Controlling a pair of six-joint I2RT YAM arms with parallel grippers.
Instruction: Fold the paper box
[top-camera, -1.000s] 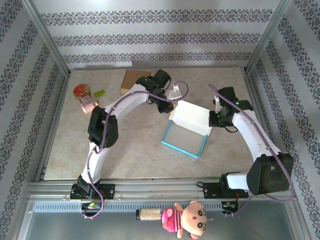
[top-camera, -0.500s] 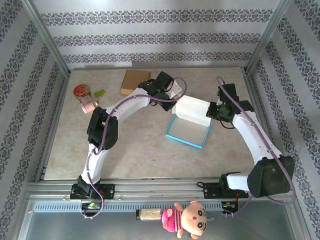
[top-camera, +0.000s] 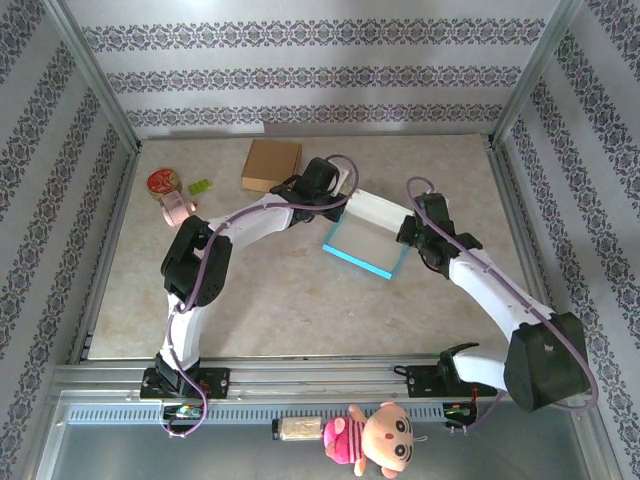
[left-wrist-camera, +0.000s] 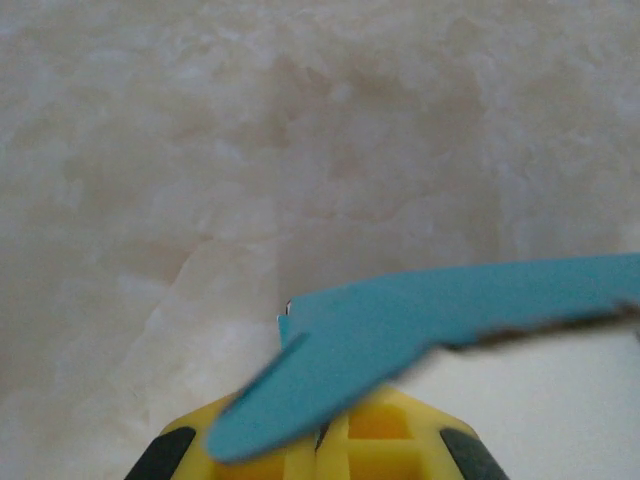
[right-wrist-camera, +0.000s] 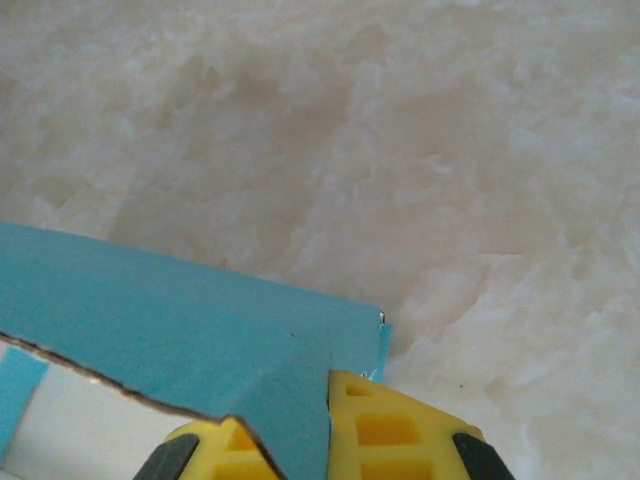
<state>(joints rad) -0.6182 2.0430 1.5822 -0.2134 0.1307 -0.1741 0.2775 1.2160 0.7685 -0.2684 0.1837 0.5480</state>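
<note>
The paper box (top-camera: 366, 243), white inside with a light-blue outside, stands open-topped in the middle of the table. My left gripper (top-camera: 340, 203) is at its back-left corner and my right gripper (top-camera: 406, 236) at its right end. In the left wrist view the yellow fingers (left-wrist-camera: 375, 445) are shut on a blue flap (left-wrist-camera: 420, 320) of the box. In the right wrist view the yellow fingers (right-wrist-camera: 390, 435) pinch the blue wall (right-wrist-camera: 180, 320) near its corner, with the white inner face showing at the lower left.
A brown cardboard box (top-camera: 271, 164) lies at the back, just left of my left wrist. A red-lidded jar (top-camera: 163, 183), a pink item (top-camera: 178, 208) and a small green piece (top-camera: 200, 186) sit at the far left. A doll (top-camera: 375, 438) lies below the front rail.
Both grippers have carried the box left and toward the back. The right arm has swung inward, and the box's opening now looks narrower from above.
</note>
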